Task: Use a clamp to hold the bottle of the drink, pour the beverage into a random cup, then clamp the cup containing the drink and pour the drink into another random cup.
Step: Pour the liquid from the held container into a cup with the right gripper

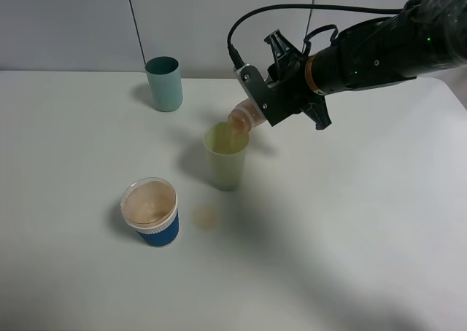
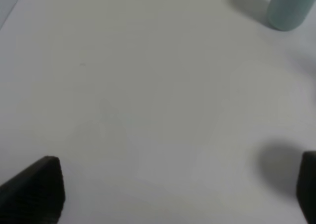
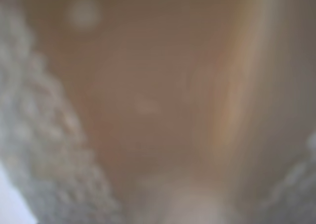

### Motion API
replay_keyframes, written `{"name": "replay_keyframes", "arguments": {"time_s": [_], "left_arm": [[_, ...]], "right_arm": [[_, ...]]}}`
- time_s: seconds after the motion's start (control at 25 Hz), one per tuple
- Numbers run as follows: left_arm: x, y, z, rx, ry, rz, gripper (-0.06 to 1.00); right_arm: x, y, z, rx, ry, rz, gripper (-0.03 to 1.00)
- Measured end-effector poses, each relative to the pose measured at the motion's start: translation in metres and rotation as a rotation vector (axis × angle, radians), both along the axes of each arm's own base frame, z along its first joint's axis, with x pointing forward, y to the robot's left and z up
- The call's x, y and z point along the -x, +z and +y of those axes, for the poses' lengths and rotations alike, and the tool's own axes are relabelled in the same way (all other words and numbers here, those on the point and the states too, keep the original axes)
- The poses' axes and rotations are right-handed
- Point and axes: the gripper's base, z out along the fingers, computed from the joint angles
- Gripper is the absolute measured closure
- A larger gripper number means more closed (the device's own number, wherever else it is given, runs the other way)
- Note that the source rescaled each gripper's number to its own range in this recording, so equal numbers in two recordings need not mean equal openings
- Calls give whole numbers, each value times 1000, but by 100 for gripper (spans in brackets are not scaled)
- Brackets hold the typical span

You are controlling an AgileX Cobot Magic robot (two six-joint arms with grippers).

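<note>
The bottle (image 1: 241, 117) hangs tipped steeply over the pale yellow-green cup (image 1: 225, 167) at the middle of the table (image 1: 350, 236). Its open neck points down and left, just above the cup's right rim, so that the beverage (image 1: 235, 130) can fall inside and not onto the table. The right claw (image 1: 276, 88) is clenched on the bottle's body from the right, and the arm reaches in from the far right corner. Gripping at the body leaves the neck free to pour. In the right wrist view a blurred pinkish-brown surface fills the frame between pale textured pads (image 3: 39, 135), which fits a bottle held close against the lens.

The cup stands upright and clear of the other vessels, which gives the arm room to tilt the bottle without knocking anything. How full it is cannot be made out from this height.

A small pinkish-brown spot (image 1: 207, 216) lies on the table just near and left of the cup, apparently a spilled drop, a reminder that the stream has little margin at the rim. Further near-left stands a blue cup with a white rim (image 1: 157, 232). Its inside shows a brownish tone, though whether that is liquid cannot be told. A teal cup (image 1: 164, 84) stands at the far left, well apart from the rest.

The left claw (image 2: 173, 194) is released, its dark fingers (image 2: 37, 189) spread wide over bare table with nothing between them. It is outside the high view, parked out of the pour's way.
</note>
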Motion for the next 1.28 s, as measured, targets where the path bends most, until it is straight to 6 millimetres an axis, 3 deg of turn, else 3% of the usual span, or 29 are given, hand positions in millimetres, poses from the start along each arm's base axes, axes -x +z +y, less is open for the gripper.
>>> {"name": "replay_keyframes", "arguments": {"time_s": [1.28], "left_arm": [[0,0,0,0,0,0,-1]], "right_arm": [[-4,10,8,21,17,-50,96]]}}
